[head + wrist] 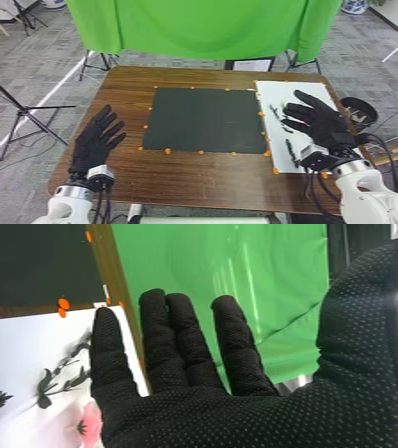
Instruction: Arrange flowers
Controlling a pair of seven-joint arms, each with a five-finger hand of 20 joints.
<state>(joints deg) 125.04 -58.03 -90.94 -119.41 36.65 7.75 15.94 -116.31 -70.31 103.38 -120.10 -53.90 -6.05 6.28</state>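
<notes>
Head view: I have my left hand (91, 145) over the left side of the brown worktop (204, 175), fingers straight and a little apart, pointing toward the far edge. Hand open, holding nothing. My right hand (322, 120) is over the white board (284, 162) on the right side, fingers extended and spread, also holding nothing. Can't tell the gap between that hand and the board. Dark sprigs (290, 148) lie on the board, some just beside the fingers, one nearer the wrist. Dark mat (206, 120) sits mid-worktop, between the hands, its right edge along the board. Small orange dabs (167, 151) mark the edges of both. Green cloth (195, 30) hangs beyond the far edge; black bin (358, 110) stands just off the right side.

Right wrist view: right hand (222, 419) open, fingers long and straight, thumb out wide from them, nothing gripped. Pink flower (91, 424) is on the white board, right next to the outer side of the palm in this view, partly hidden by the glove. Leafy stem (67, 383) lies on the board near it, partly behind the outermost finger. I read both as loose from the hand.
</notes>
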